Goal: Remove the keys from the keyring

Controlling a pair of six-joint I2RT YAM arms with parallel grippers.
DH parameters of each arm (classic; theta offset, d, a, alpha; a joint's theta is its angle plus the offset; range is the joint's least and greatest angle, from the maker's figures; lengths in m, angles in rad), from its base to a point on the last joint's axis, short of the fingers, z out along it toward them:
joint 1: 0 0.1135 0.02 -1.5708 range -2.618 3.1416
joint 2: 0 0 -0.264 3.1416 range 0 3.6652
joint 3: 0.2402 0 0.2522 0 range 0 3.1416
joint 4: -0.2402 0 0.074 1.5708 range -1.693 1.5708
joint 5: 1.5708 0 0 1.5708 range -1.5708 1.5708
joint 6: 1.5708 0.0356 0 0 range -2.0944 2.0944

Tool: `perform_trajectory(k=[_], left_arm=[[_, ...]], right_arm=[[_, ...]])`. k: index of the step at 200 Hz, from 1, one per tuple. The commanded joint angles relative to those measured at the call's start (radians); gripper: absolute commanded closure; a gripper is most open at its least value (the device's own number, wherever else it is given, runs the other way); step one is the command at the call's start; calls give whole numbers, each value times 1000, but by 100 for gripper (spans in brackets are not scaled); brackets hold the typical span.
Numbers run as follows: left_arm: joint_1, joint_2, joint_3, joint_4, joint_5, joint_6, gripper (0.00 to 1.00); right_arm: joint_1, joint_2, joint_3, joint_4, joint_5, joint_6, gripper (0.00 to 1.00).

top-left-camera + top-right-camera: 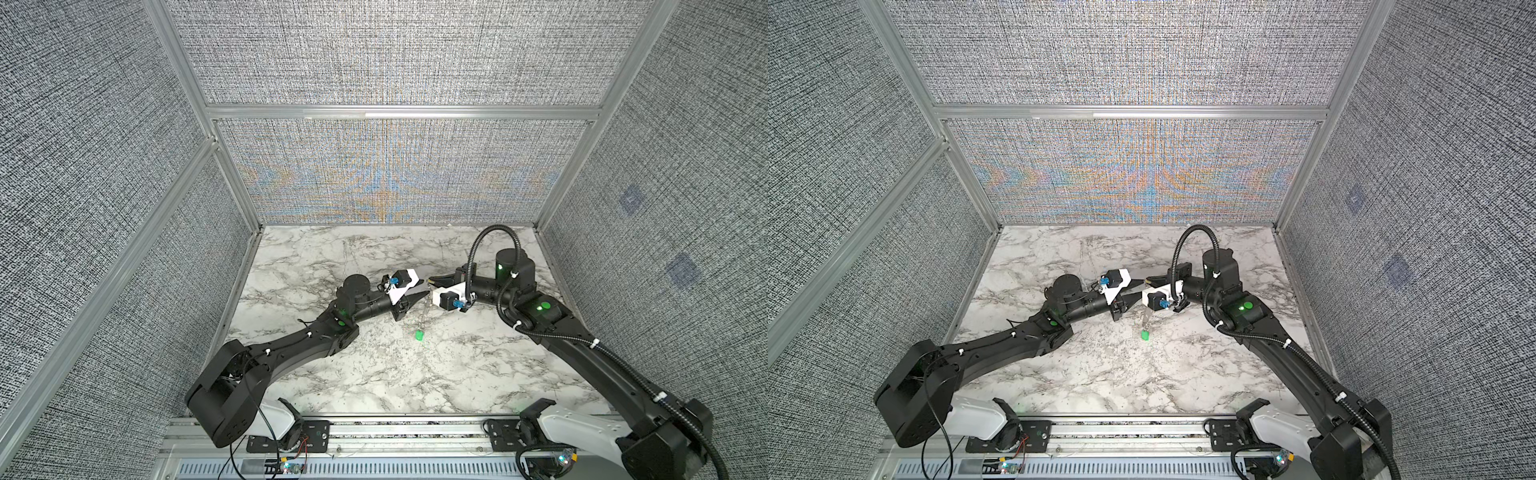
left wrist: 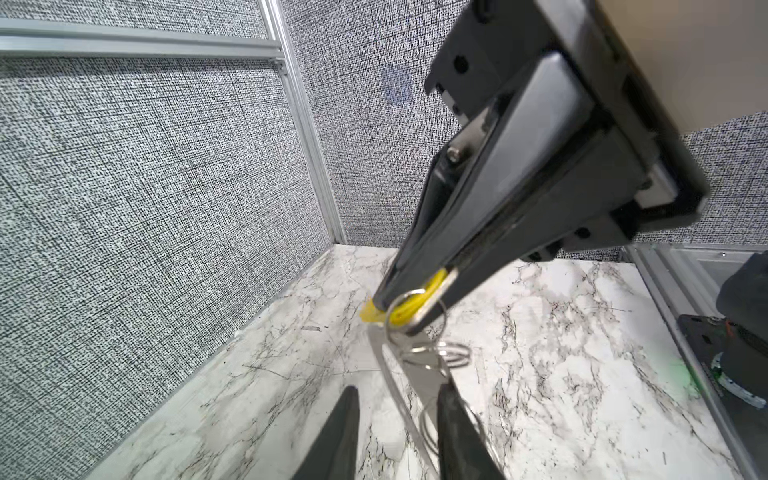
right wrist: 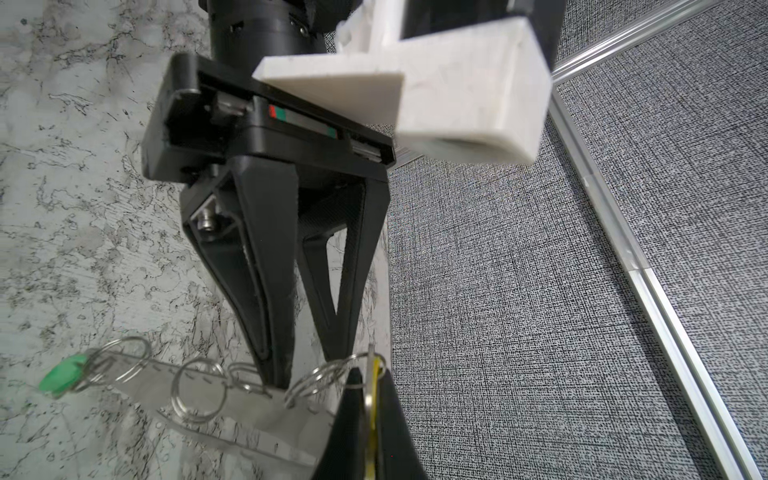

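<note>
My right gripper [image 3: 371, 376] is shut on the yellow-tagged key [image 3: 376, 368], also seen in the left wrist view as the yellow key [image 2: 409, 305]. From that key's ring the flat grey keyring [image 3: 249, 415] hangs down above the marble table [image 1: 478, 374]. The green-tagged key [image 3: 62, 376] dangles at its low end, and its green tag [image 1: 419, 334] shows in both top views. My left gripper [image 2: 397, 395] is open, its fingers [image 3: 266, 332] astride the keyring's upper part. One fingertip lies against the keyring strip [image 2: 399, 399]; the other stands apart. Both grippers meet at mid-table: left gripper [image 1: 423, 289], right gripper [image 1: 432, 281].
Textured grey walls with aluminium frame rails [image 1: 399, 112] close in the table on three sides. The arm bases [image 1: 270, 419] sit along the metal rail at the front edge. A black cable loop [image 1: 494, 241] rises over the right arm.
</note>
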Motion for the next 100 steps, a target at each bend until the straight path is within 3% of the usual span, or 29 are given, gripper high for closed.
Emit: perform_trajectory(k=[1, 100], left_arm=[[0, 0, -16, 104, 35, -36, 66], [0, -13, -59, 196, 31, -84, 67]], right_arm=[[2, 0, -2, 12, -23, 2, 100], [9, 14, -2, 26, -31, 0, 100]])
